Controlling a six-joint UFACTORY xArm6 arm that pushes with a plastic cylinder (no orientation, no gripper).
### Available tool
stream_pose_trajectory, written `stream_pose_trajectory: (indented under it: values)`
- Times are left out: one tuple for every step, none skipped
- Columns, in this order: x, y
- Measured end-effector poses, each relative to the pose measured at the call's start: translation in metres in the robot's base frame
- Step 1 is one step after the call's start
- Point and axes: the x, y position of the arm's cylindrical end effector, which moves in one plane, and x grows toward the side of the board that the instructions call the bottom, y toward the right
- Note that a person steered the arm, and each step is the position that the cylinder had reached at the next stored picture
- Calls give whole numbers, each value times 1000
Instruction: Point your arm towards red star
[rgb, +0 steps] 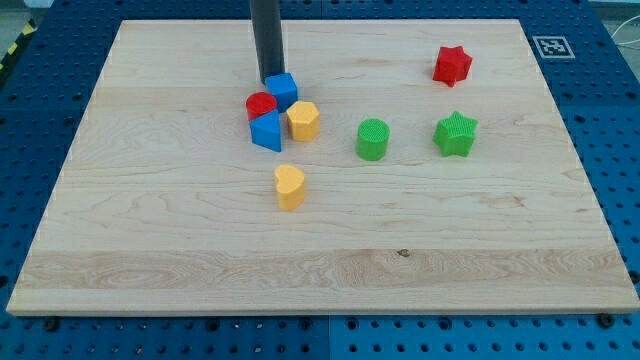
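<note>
Red star (452, 64) lies toward the view's right of my tip (270, 80), well apart.
No gripper fitted, only a rod. Tip touches blue cube (283, 89). Star sits near bench (150, 250) top-right; path between looks clear.

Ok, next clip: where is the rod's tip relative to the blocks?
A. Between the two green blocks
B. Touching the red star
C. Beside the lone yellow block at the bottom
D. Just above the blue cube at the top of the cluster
D: my tip ends at the upper-left edge of the blue cube, far to the view's left of the red star.
</note>
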Motion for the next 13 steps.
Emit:
stream_pose_trajectory:
  values:
    - [-53, -21]
    - [-103, -22]
    - [-122, 15]
    - [-122, 91]
    - [-117, 166]
    - [-117, 171]
    - [-117, 171]
    - [-117, 172]
    - [-117, 199]
    - [-117, 207]
    - [-117, 211]
    - [-117, 254]
    - [-114, 301]
